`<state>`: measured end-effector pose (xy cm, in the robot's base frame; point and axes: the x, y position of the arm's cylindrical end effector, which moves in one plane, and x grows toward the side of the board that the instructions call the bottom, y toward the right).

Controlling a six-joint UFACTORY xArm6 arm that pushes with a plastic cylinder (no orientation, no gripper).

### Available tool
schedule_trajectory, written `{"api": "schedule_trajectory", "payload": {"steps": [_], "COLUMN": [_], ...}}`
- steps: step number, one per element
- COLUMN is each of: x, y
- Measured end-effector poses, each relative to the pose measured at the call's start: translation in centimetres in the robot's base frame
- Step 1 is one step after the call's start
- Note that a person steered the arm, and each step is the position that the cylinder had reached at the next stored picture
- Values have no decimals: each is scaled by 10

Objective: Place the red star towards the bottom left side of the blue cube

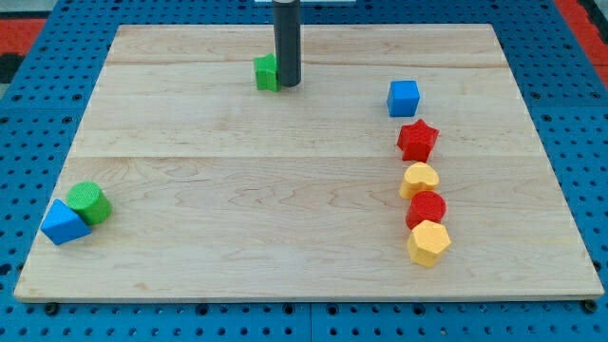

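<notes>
The red star [417, 140] lies on the wooden board at the view's right, just below and slightly right of the blue cube [403, 98]. My tip [287, 84] is near the view's top centre, touching the right side of a green block [267, 72], far to the left of both the star and the cube.
Below the red star sit a yellow heart [419, 179], a red cylinder [427, 208] and a yellow hexagon [428, 243] in a column. At the view's bottom left are a green cylinder [88, 201] and a blue triangular block [64, 223]. The board's edge [304, 293] borders blue pegboard.
</notes>
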<state>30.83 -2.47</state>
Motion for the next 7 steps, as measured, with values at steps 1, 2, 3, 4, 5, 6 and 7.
{"api": "schedule_trajectory", "payload": {"steps": [1,2,3,4,5,6,7], "x": [2,3,5,36,45,34,34], "y": [35,160,268,258,197,136,81]}}
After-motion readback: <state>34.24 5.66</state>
